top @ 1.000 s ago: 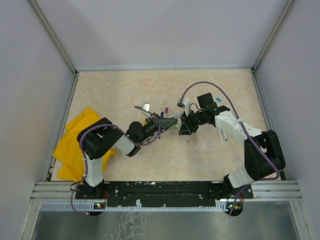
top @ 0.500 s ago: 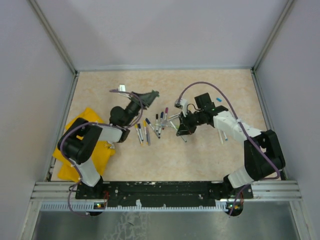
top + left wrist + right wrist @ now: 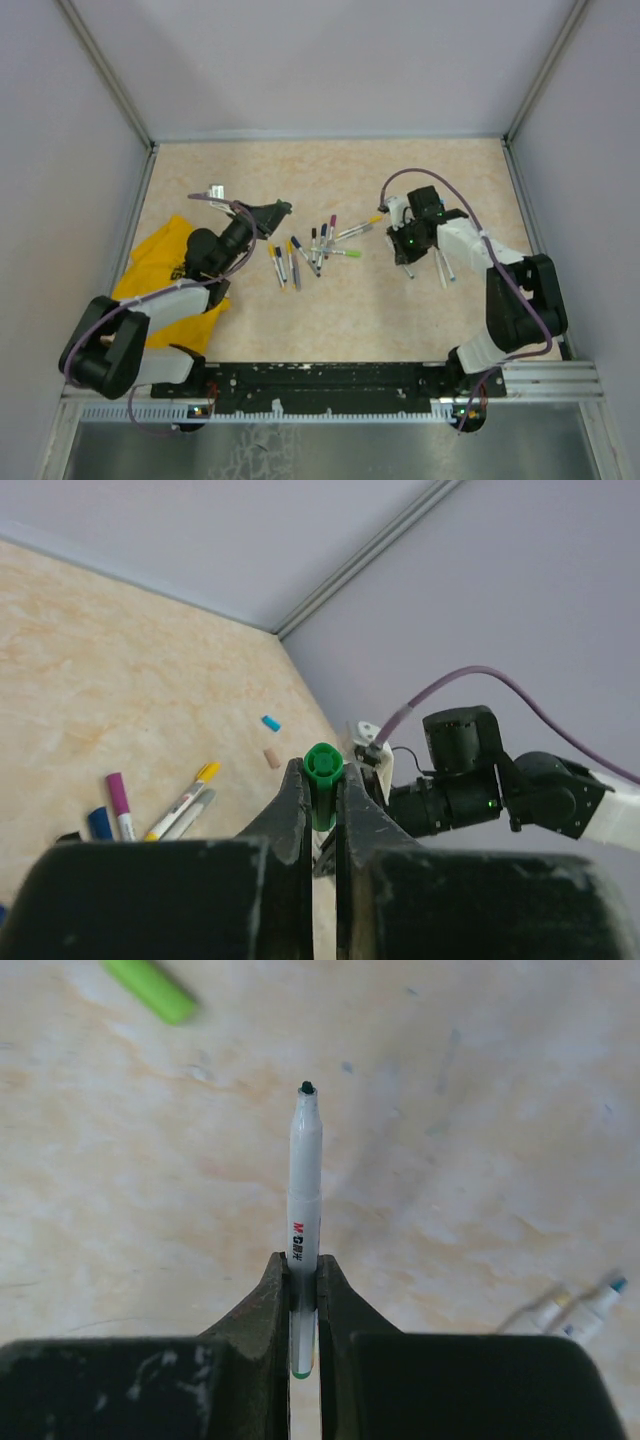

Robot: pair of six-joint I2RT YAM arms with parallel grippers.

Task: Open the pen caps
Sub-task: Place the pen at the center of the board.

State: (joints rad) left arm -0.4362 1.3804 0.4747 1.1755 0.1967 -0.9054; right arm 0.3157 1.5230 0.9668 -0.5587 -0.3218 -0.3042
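Uncapping is complete for one pen. Left gripper (image 3: 320, 792) is clenched on the small green plastic cap (image 3: 322, 764), left of table (image 3: 250, 170) centre. Right gripper (image 3: 303, 1282) grasps the slim white bare-tipped pen barrel (image 3: 306, 1170) toward the right edge. Next: deposit both, then select one of the capped pens (image 3: 305, 254).

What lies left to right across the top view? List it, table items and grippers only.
yellow cloth → left gripper, shut on a green cap → cluster of pens → right gripper, shut on an uncapped pen → two loose pens
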